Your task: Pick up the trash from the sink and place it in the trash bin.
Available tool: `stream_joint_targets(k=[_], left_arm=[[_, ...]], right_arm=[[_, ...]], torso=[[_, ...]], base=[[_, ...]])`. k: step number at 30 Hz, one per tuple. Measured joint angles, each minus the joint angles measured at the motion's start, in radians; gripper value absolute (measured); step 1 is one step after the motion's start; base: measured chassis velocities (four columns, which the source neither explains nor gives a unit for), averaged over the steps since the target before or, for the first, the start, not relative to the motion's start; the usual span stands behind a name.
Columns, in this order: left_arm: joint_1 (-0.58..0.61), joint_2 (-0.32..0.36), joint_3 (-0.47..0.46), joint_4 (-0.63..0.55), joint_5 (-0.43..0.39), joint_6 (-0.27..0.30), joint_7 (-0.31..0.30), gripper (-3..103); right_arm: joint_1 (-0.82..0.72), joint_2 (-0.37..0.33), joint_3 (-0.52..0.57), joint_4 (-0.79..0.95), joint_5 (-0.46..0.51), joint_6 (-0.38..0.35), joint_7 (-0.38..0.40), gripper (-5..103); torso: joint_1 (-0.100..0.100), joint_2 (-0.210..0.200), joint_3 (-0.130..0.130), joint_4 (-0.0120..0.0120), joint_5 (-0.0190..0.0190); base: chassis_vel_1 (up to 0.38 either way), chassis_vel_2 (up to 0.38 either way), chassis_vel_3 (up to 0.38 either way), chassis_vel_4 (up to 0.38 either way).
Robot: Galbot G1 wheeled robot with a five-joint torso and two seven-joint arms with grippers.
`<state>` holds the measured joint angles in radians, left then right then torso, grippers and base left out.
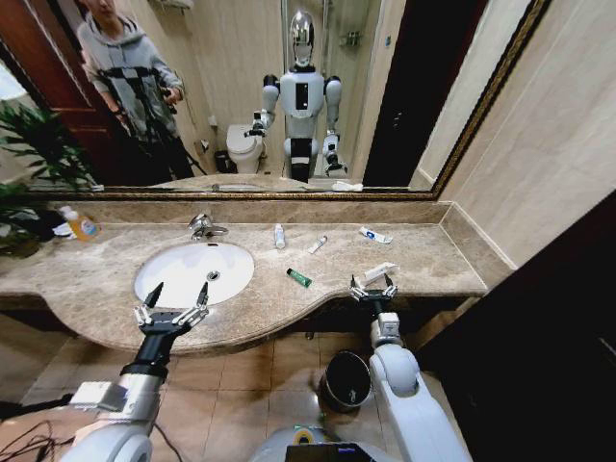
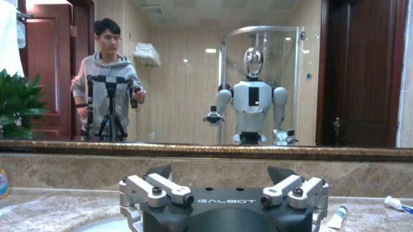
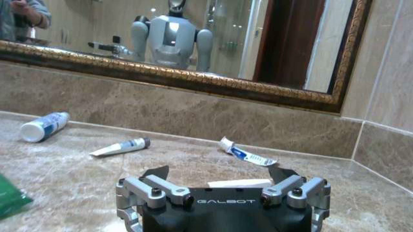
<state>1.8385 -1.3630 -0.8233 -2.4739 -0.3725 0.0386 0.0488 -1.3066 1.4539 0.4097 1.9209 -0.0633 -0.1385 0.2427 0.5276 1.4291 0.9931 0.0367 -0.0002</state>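
The white oval sink [image 1: 178, 279] lies in the beige marble counter, and I see nothing in its bowl. The trash lies on the counter to its right: a tiny white bottle [image 1: 279, 236], a white tube [image 1: 318, 244], a blue-marked tube [image 1: 375, 235], a dark green tube [image 1: 299, 278] and a white tube [image 1: 378, 274]. My right gripper [image 1: 373, 287] is open at the counter's front edge, just short of that last white tube [image 3: 239, 183]. My left gripper [image 1: 176, 294] is open over the sink's front rim. The trash bin [image 1: 346, 380] stands on the floor below the counter.
A chrome faucet [image 1: 204, 226] stands behind the basin. An orange-yellow bottle [image 1: 82, 225] and a plant [image 1: 29, 154] are at the far left. A framed mirror runs along the back wall and a tiled wall closes the counter's right end.
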Motion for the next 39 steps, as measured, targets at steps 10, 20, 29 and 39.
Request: stream_joint_targets(k=[10,20,29,39], left_arm=[[0.000,0.000,0.000,0.000,0.000,0.000,0.000,100],[0.000,0.000,0.000,0.000,0.000,0.000,0.000,100],[0.000,0.000,0.000,0.000,0.000,0.000,0.000,100],[0.000,0.000,0.000,0.000,0.000,0.000,0.000,100]], right_arm=[[0.070,0.070,-0.033,-0.113,-0.068,0.024,0.068,100],[0.140,0.086,-0.004,-0.233,-0.114,0.054,0.132,93],[0.122,0.051,0.030,-0.250,-0.095,0.077,0.135,61],[0.081,0.029,0.055,-0.216,-0.066,0.094,0.128,22]], torso=[[0.000,0.000,0.000,0.0001,0.0000],[0.000,0.000,0.000,0.0001,0.0001],[0.000,0.000,0.000,0.0001,0.0002],[0.000,0.000,0.000,0.0001,0.0003]], base=[[0.000,0.000,0.000,0.000],[0.000,0.000,0.000,0.000],[0.000,0.000,0.000,0.000],[0.000,0.000,0.000,0.000]])
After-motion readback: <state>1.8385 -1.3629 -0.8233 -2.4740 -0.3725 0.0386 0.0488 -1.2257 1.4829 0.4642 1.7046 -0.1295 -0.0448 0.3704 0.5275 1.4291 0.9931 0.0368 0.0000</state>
